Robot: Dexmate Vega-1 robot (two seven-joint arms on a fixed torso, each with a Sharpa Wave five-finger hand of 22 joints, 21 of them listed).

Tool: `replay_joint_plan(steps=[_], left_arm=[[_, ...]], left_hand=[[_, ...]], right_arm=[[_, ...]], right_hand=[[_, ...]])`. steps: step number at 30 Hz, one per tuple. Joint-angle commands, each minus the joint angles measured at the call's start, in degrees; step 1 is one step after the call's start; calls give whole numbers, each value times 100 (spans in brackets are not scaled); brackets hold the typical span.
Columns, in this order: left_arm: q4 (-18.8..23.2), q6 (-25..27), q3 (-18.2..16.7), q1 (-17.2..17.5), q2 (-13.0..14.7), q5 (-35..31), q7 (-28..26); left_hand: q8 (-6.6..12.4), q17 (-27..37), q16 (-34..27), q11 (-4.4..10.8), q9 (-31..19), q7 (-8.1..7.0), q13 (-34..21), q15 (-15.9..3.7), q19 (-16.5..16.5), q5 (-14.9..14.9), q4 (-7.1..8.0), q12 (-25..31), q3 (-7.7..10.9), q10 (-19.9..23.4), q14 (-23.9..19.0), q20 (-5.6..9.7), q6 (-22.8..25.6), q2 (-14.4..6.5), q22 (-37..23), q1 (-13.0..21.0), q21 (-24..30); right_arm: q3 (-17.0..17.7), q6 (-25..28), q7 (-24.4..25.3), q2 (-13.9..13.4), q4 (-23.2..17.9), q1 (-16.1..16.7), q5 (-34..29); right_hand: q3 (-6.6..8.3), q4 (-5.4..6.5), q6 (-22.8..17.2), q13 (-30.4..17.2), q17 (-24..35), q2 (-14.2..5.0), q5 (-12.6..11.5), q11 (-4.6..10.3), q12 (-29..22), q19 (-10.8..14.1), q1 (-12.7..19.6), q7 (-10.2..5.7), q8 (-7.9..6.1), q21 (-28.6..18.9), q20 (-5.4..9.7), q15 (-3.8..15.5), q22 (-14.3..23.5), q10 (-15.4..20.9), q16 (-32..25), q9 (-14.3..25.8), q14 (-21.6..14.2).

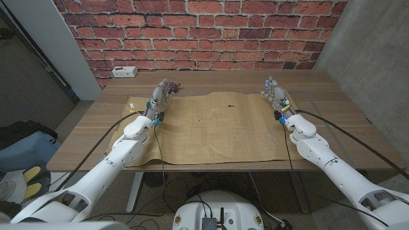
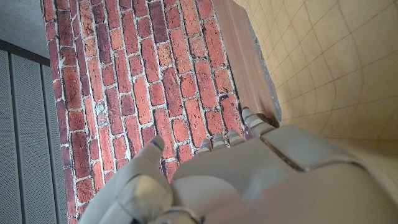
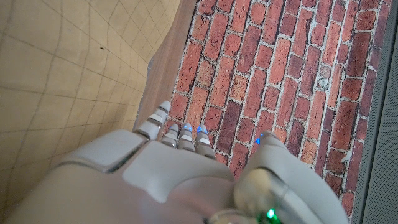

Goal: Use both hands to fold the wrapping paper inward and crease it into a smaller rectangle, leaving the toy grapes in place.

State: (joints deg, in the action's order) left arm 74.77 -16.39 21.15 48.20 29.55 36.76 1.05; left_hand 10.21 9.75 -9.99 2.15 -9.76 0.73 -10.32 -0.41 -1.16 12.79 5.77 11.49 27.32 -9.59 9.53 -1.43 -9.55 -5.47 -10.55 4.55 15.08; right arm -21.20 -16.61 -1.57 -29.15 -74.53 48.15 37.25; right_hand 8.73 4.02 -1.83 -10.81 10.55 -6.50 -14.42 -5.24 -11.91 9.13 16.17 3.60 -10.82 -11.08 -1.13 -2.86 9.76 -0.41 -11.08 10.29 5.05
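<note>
The wrapping paper (image 1: 214, 130) lies spread flat on the wooden table (image 1: 332, 112) between the two hands, with the left hand (image 1: 160, 98) over its far left corner and the right hand (image 1: 277, 94) at its far right corner. Both hands reach toward the brick wall (image 1: 204, 32) with fingers extended, and neither pinches the paper's edge. The toy grapes (image 1: 174, 86) sit just beyond the left hand's fingertips.
</note>
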Motion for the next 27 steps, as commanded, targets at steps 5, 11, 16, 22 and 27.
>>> replay_joint_plan(steps=[5, 11, 16, 22, 27], left_arm=[[297, 166, 37, 68, 205, -381, -427], [572, 331, 42, 187, 338, -511, -625], [756, 431, 26, 279, 439, -606, -766], [1090, 694, 1, 407, 621, -876, -1159], [1310, 900, -52, 517, 731, -985, -1396]], left_hand=[[54, 7, -49, 0, -13, -79, -9, 125, -45, 1, -24, 32, 21, -263, 71, -228, -261, -166, -8, 34, -20], [59, 7, -43, -68, -16, -121, -9, 150, -28, -12, -47, 34, 19, -225, 59, -292, -210, -131, -10, 53, -35], [50, 5, -36, -62, -19, -117, -10, 159, -19, -25, -83, 23, 34, -219, 57, -302, -195, -124, -12, 93, -56], [42, 5, -26, -148, -21, -124, -12, 196, -62, -38, -114, 20, 54, -201, 71, -332, -186, -131, -15, 131, -96], [54, 6, -31, -166, -23, -144, -13, 244, -130, -51, -134, 28, 70, -156, 56, -402, -130, -140, -18, 157, -139]], right_arm=[[-15, 100, 41, 18, -30, 10, 27], [19, 284, 116, -136, -292, 112, 41], [50, 379, 171, -238, -449, 200, 48], [59, 391, 153, -264, -484, 243, 72], [138, 371, 197, -307, -598, 338, 129]], right_hand=[[50, -25, -26, -16, 30, -3, -24, -90, -41, 46, 41, -2, -33, -24, -77, -98, 13, 52, -33, 10, 7], [56, -30, -29, -17, 30, -11, -24, -126, -52, 57, 46, -5, -30, -26, -114, -125, 14, 102, -42, 11, -25], [67, -42, -46, -19, 29, -22, -23, -144, -70, 66, 58, -13, -32, -27, -134, -144, 15, 172, -44, 11, -46], [74, -52, -60, -21, 29, -28, -21, -177, -78, 78, 68, -19, -34, -30, -141, -142, 15, 214, -43, 12, -56], [82, -62, -80, -22, 28, -33, -19, -173, -76, 87, 78, -17, -38, -31, -150, -151, 16, 229, -46, 12, -76]])
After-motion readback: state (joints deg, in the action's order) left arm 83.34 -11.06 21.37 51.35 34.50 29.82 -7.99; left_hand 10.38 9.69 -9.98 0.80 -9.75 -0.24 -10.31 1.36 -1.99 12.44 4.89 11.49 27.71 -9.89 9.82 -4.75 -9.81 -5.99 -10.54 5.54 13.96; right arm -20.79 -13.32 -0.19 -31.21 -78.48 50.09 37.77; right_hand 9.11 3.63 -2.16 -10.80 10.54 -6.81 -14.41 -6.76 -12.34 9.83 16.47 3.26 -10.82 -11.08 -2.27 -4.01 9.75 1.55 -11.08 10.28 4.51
